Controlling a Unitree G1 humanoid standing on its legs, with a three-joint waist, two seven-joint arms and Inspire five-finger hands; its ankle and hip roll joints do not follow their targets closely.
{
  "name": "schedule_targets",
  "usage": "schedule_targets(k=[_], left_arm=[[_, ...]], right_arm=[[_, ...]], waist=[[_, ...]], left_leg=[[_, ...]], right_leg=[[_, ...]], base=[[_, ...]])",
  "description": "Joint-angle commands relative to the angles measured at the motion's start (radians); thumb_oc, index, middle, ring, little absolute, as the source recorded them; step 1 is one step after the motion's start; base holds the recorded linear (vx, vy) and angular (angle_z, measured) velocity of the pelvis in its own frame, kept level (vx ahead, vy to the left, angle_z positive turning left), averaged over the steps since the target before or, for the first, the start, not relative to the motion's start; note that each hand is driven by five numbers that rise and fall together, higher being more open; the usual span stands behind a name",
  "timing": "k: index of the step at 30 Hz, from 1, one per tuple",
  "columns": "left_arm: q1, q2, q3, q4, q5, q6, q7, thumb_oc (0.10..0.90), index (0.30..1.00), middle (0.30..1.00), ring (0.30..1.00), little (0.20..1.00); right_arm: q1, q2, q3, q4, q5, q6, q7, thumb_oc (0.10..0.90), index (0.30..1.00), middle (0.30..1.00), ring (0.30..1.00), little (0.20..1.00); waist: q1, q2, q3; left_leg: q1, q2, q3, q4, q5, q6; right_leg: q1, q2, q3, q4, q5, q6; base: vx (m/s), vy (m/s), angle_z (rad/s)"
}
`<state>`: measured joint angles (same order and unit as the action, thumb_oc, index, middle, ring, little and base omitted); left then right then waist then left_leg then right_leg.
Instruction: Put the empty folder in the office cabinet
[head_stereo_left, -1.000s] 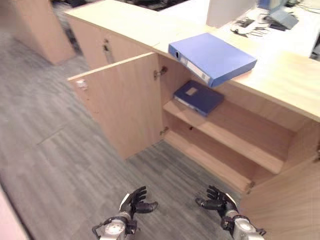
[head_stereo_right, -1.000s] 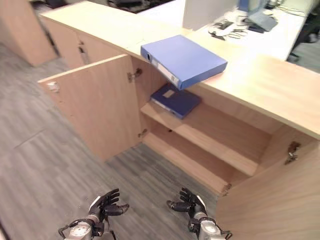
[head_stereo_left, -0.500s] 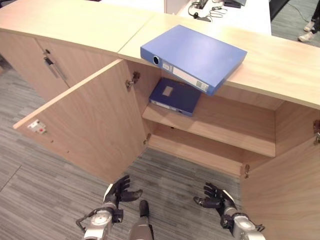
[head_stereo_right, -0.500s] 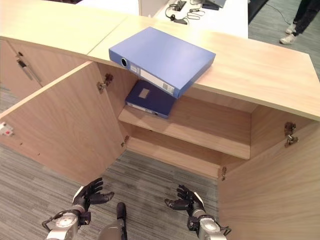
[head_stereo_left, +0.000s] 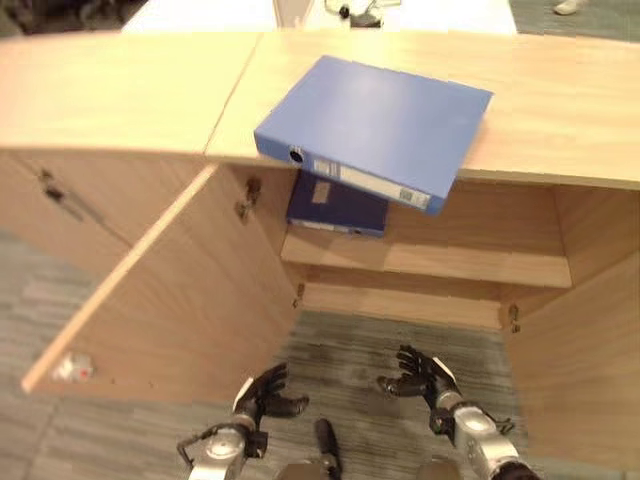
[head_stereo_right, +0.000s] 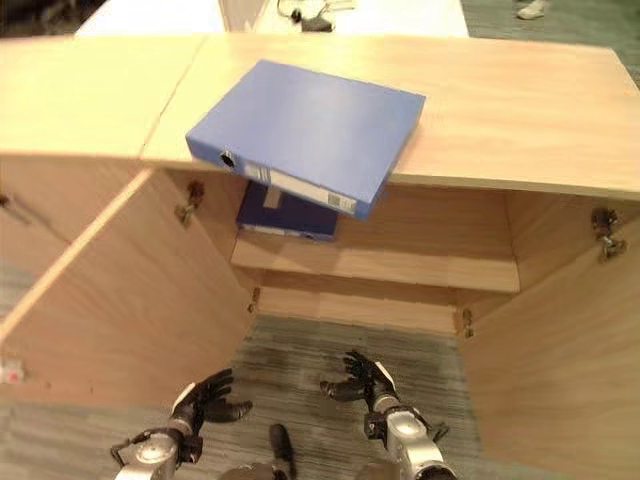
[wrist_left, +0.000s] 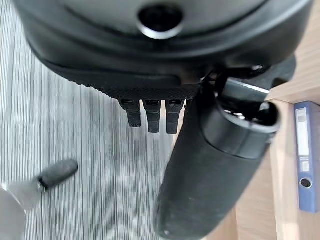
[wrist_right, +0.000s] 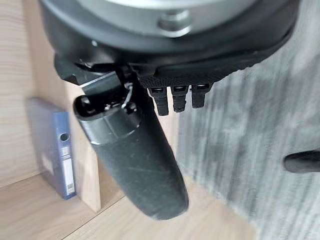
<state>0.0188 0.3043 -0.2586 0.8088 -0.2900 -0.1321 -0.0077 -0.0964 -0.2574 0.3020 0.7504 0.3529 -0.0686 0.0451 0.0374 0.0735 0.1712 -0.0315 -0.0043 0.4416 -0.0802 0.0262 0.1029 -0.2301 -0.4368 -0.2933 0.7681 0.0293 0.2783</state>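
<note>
Blue folder (head_stereo_left: 375, 125) lies flat on the cabinet top (head_stereo_left: 560, 110), at its front edge. Its spine corner overhangs that edge, above the open compartment. Spine with ring hole and label faces me.

Office cabinet (head_stereo_right: 480, 250) stands open. Left door (head_stereo_left: 170, 290) is swung out toward me; right door (head_stereo_right: 560, 370) is open on the other side. Inside, one shelf (head_stereo_right: 400, 265) with a lower bay beneath it.

A second, darker folder (head_stereo_left: 335, 208) lies flat on the shelf at its left end, by the left side wall, directly under the overhanging blue folder. The two are apart; I cannot tell by how much.

My left hand (head_stereo_left: 262, 397) is low, over the grey carpet floor (head_stereo_left: 350, 350) in front of the cabinet. Fingers loosely spread, nothing in it.

My right hand (head_stereo_left: 420, 375) is at similar height, also over the floor, just before the lower bay. Fingers relaxed and spread, thumb out, nothing in it.

Both hands are well apart from the blue folder.
</note>
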Motion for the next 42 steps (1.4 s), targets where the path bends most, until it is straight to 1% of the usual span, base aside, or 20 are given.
schedule_targets(k=[1, 2, 3, 5, 6, 7, 8, 11, 12, 16, 19, 22, 24, 29, 32, 33, 34, 36, 38, 42], left_arm=[[-0.038, 0.011, 0.033, -0.044, 0.000, -0.048, -0.009, 0.800, 0.900, 0.900, 0.900, 0.900], [-0.038, 0.011, 0.033, -0.045, 0.000, -0.048, -0.009, 0.800, 0.900, 0.900, 0.900, 0.900], [-0.034, 0.010, 0.039, -0.037, 0.006, -0.047, -0.012, 0.800, 0.900, 0.900, 0.900, 0.900], [-0.040, 0.007, 0.038, -0.022, 0.013, -0.049, -0.014, 0.800, 0.900, 0.900, 0.900, 0.900], [-0.050, 0.004, 0.038, -0.006, 0.026, -0.053, -0.015, 0.800, 0.900, 0.900, 0.900, 0.900], [-0.053, 0.001, 0.037, 0.002, 0.031, -0.054, -0.017, 0.800, 0.900, 0.900, 0.900, 0.900], [-0.054, -0.003, 0.044, 0.014, 0.046, -0.056, -0.016, 0.800, 0.900, 0.900, 0.900, 0.900], [-0.053, -0.005, 0.044, 0.030, 0.057, -0.055, -0.017, 0.800, 0.900, 0.900, 0.900, 0.900], [-0.053, -0.010, 0.048, 0.036, 0.056, -0.057, -0.016, 0.800, 0.900, 0.900, 0.900, 0.900], [-0.062, -0.025, 0.049, 0.082, 0.056, -0.058, -0.008, 0.800, 0.900, 0.900, 0.900, 0.900], [-0.044, -0.037, 0.062, 0.098, 0.032, -0.060, -0.002, 0.800, 0.900, 0.900, 0.900, 0.900], [-0.018, -0.059, 0.062, 0.116, 0.029, -0.059, -0.008, 0.800, 0.900, 0.900, 0.900, 0.900], [-0.013, -0.065, 0.061, 0.126, 0.035, -0.057, -0.010, 0.800, 0.900, 0.900, 0.900, 0.900], [-0.017, -0.084, 0.031, 0.119, 0.031, -0.051, -0.016, 0.800, 0.900, 0.900, 0.900, 0.900], [-0.028, -0.086, 0.015, 0.124, 0.038, -0.048, -0.019, 0.800, 0.900, 0.900, 0.900, 0.900], [-0.029, -0.087, 0.010, 0.127, 0.043, -0.047, -0.021, 0.800, 0.900, 0.900, 0.900, 0.900], [-0.028, -0.088, 0.004, 0.134, 0.054, -0.044, -0.020, 0.800, 0.900, 0.900, 0.900, 0.900], [-0.027, -0.087, 0.003, 0.146, 0.062, -0.036, -0.019, 0.800, 0.900, 0.900, 0.900, 0.900], [-0.021, -0.074, 0.019, 0.177, 0.073, -0.034, -0.015, 0.800, 0.900, 0.900, 0.900, 0.900], [-0.031, -0.045, 0.045, 0.212, 0.092, -0.031, -0.003, 0.800, 0.900, 0.900, 0.900, 0.900]], right_arm=[[-0.027, -0.044, -0.013, -0.063, -0.024, -0.058, -0.004, 0.800, 0.900, 0.900, 0.900, 0.900], [-0.027, -0.044, -0.013, -0.062, -0.024, -0.058, -0.004, 0.800, 0.900, 0.900, 0.900, 0.900], [-0.032, -0.043, -0.012, -0.055, -0.020, -0.059, -0.006, 0.800, 0.900, 0.900, 0.900, 0.900], [-0.035, -0.047, -0.015, -0.050, -0.015, -0.058, -0.007, 0.800, 0.900, 0.900, 0.900, 0.900], [-0.027, -0.052, -0.029, -0.053, -0.009, -0.057, -0.010, 0.800, 0.900, 0.900, 0.900, 0.900], [-0.022, -0.055, -0.039, -0.053, -0.006, -0.056, -0.011, 0.800, 0.900, 0.900, 0.900, 0.900], [-0.003, -0.051, -0.071, -0.047, 0.000, -0.049, -0.015, 0.800, 0.900, 0.900, 0.900, 0.900], [0.031, -0.052, -0.099, -0.042, 0.003, -0.042, -0.011, 0.800, 0.900, 0.900, 0.900, 0.900], [0.042, -0.056, -0.109, -0.035, 0.005, -0.042, -0.011, 0.800, 0.900, 0.900, 0.900, 0.900], [0.060, -0.078, -0.118, -0.028, 0.010, -0.043, -0.006, 0.800, 0.900, 0.900, 0.900, 0.900], [0.074, -0.105, -0.100, -0.029, 0.012, -0.049, 0.001, 0.800, 0.900, 0.900, 0.900, 0.900], [0.071, -0.133, -0.074, -0.018, 0.008, -0.051, 0.012, 0.800, 0.900, 0.900, 0.900, 0.900], [0.067, -0.140, -0.067, -0.014, 0.009, -0.051, 0.015, 0.800, 0.900, 0.900, 0.900, 0.900], [0.053, -0.148, -0.047, -0.007, 0.011, -0.044, 0.017, 0.800, 0.900, 0.900, 0.900, 0.900], [0.053, -0.142, -0.046, 0.013, 0.015, -0.037, 0.013, 0.800, 0.900, 0.900, 0.900, 0.900], [0.051, -0.140, -0.044, 0.016, 0.015, -0.036, 0.012, 0.800, 0.900, 0.900, 0.900, 0.900], [0.049, -0.135, -0.042, 0.027, 0.013, -0.038, 0.009, 0.800, 0.900, 0.900, 0.900, 0.900], [0.047, -0.130, -0.041, 0.034, 0.008, -0.038, 0.002, 0.800, 0.900, 0.900, 0.900, 0.900], [0.049, -0.099, -0.030, 0.047, 0.011, -0.037, 0.007, 0.800, 0.900, 0.900, 0.900, 0.900], [0.047, -0.049, -0.024, 0.046, 0.018, -0.036, -0.001, 0.800, 0.900, 0.900, 0.900, 0.900]], waist=[[0.031, -0.021, 0.017], [0.030, -0.020, 0.017], [0.036, -0.009, 0.028], [0.028, -0.004, 0.039], [0.008, -0.004, 0.043], [-0.003, 0.000, 0.046], [-0.021, 0.005, 0.047], [-0.030, -0.015, 0.034], [-0.035, -0.025, 0.034], [-0.053, -0.018, 0.024], [-0.062, -0.010, 0.023], [-0.066, 0.011, 0.029], [-0.069, 0.015, 0.034], [-0.065, -0.010, 0.063], [-0.061, -0.014, 0.074], [-0.057, -0.020, 0.071], [-0.045, -0.022, 0.063], [-0.031, -0.018, 0.050], [-0.036, -0.022, 0.027], [-0.043, -0.055, -0.011]], left_leg=[[0.002, 0.041, -0.041, 0.018, -0.052, -0.116], [0.002, 0.041, -0.042, 0.018, -0.052, -0.117], [0.016, 0.069, -0.029, 0.020, -0.056, -0.139], [0.020, 0.084, -0.029, 0.026, -0.059, -0.153], [0.023, 0.092, -0.037, 0.041, -0.067, -0.174], [0.028, 0.097, -0.043, 0.052, -0.075, -0.182], [0.039, 0.116, -0.055, 0.084, -0.091, -0.200], [0.044, 0.098, -0.069, 0.115, -0.104, -0.209], [0.032, 0.085, -0.070, 0.128, -0.092, -0.205], [0.033, 0.112, -0.108, 0.169, -0.101, -0.232], [0.048, 0.176, -0.113, 0.210, -0.082, -0.270], [0.065, 0.269, -0.115, 0.277, 0.018, -0.326], [0.070, 0.296, -0.121, 0.310, 0.060, -0.344], [-0.019, 0.278, -0.219, 0.508, 0.100, -0.349], [-0.062, 0.235, -0.237, 0.485, 0.079, -0.329], [-0.071, 0.213, -0.236, 0.454, 0.043, -0.313], [-0.072, 0.187, -0.238, 0.314, -0.009, -0.278], [-0.081, 0.178, -0.257, 0.203, 0.015, -0.271], [-0.007, 0.171, -0.224, 0.118, 0.021, -0.257], [0.084, 0.137, -0.155, -0.002, 0.028, -0.228]], right_leg=[[0.161, 0.101, -0.211, -0.322, -0.068, -0.038], [0.163, 0.101, -0.213, -0.321, -0.070, -0.039], [0.143, 0.049, -0.278, -0.407, -0.078, -0.056], [0.135, 0.030, -0.282, -0.487, -0.053, -0.057], [0.135, 0.008, -0.233, -0.633, -0.017, -0.048], [0.133, -0.006, -0.199, -0.688, 0.013, -0.039], [0.125, -0.055, -0.144, -0.769, 0.080, -0.020], [0.140, -0.059, -0.127, -0.764, 0.098, -0.016], [0.132, -0.070, -0.133, -0.757, 0.132, -0.016], [0.182, -0.039, -0.134, -0.780, 0.114, -0.016], [0.233, 0.021, -0.133, -0.806, 0.060, -0.033], [0.298, 0.119, -0.146, -0.848, -0.011, -0.084], [0.322, 0.153, -0.148, -0.855, -0.038, -0.104], [0.364, 0.196, -0.133, -0.855, -0.104, -0.151], [0.368, 0.212, -0.122, -0.855, -0.113, -0.161], [0.364, 0.214, -0.118, -0.855, -0.111, -0.158], [0.352, 0.219, -0.104, -0.855, -0.104, -0.143], [0.339, 0.233, -0.088, -0.855, -0.102, -0.130], [0.352, 0.254, -0.073, -0.855, -0.101, -0.122], [0.346, 0.231, -0.044, -0.832, -0.070, -0.103]], base=[[0.28, 0.034, -0.52], [0.16, -0.117, -0.63], [0.08, -0.110, -0.41], [0.11, -0.190, 0.18], [0.17, -0.266, 0.30], [0.32, -0.420, 0.38], [0.28, -0.347, 0.36], [0.15, -0.225, 0.42], [0.09, -0.281, 0.37], [0.09, -0.246, 0.05], [0.17, -0.433, -0.08], [0.15, -0.407, -0.02], [0.13, -0.302, -0.13], [0.08, -0.261, -0.15], [0.08, -0.129, 0.10], [0.17, -0.004, -0.16], [0.18, 0.038, -0.19], [0.15, 0.044, -0.23], [0.23, 0.072, -0.45], [0.22, 0.147, -0.23]])
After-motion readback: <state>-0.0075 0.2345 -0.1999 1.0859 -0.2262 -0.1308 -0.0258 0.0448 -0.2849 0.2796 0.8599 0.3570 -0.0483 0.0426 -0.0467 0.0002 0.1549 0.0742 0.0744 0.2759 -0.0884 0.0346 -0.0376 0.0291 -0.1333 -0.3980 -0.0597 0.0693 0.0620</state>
